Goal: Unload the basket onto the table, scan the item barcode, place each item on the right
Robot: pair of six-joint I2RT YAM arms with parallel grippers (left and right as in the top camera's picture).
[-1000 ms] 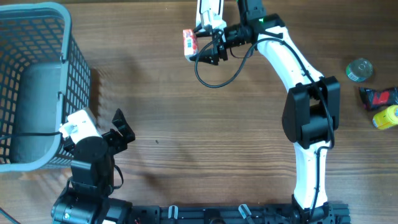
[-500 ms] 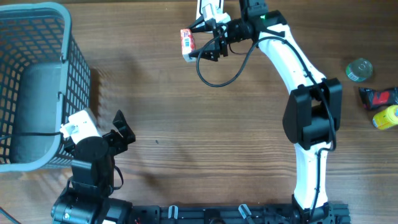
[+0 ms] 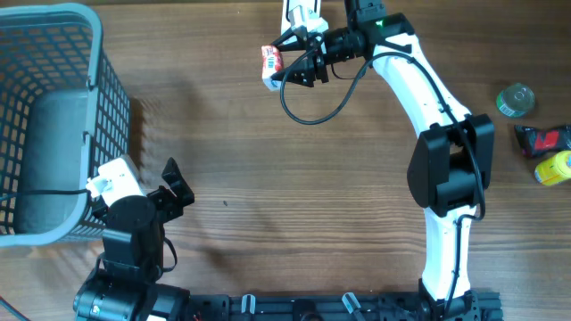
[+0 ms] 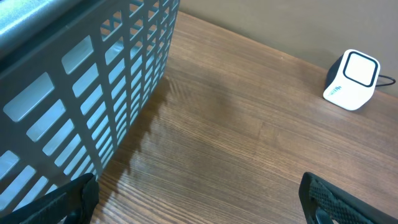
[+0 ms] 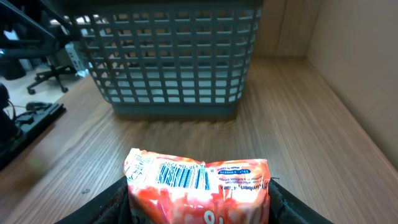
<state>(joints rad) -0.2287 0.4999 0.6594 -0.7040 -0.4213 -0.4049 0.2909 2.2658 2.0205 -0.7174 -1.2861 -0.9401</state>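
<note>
Sitting between right jaws, orange packet (image 5: 199,186), clamped both sides, left jaws apart

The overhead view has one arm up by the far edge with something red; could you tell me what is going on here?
The right gripper holds a red packet between its fingers near the far edge of the table, with the barcode showing in its wrist view. The white scanner stands along that same edge. The left gripper rests open beside the grey basket, holding nothing.
</note>
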